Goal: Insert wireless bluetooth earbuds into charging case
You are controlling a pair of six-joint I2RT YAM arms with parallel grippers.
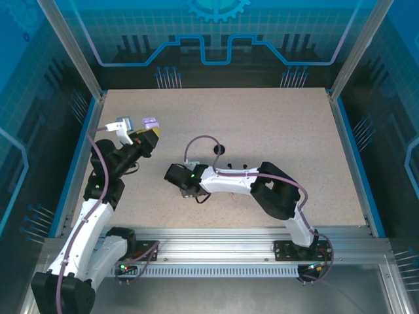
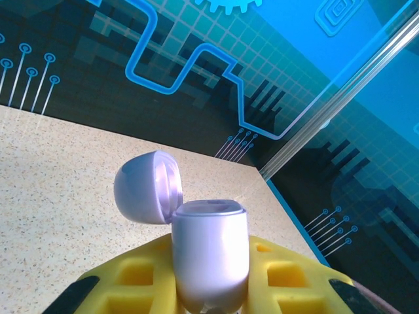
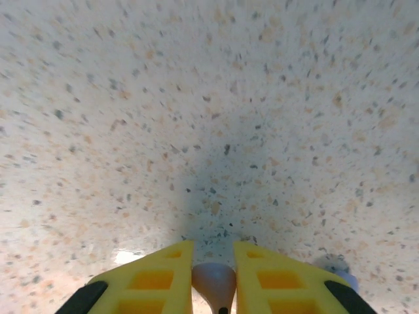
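Observation:
My left gripper is shut on the lilac charging case and holds it upright above the table, its lid flipped open to the left. From above, that gripper and the case are at the left of the table. My right gripper is low over the table's middle. Its yellow fingers are on both sides of a small lilac earbud, right at the speckled surface; my right gripper points down at the table.
A small black round object lies on the table behind the right arm. A blurred pale lilac thing sits on the surface just right of the right fingers. Blue rails and glass walls bound the table.

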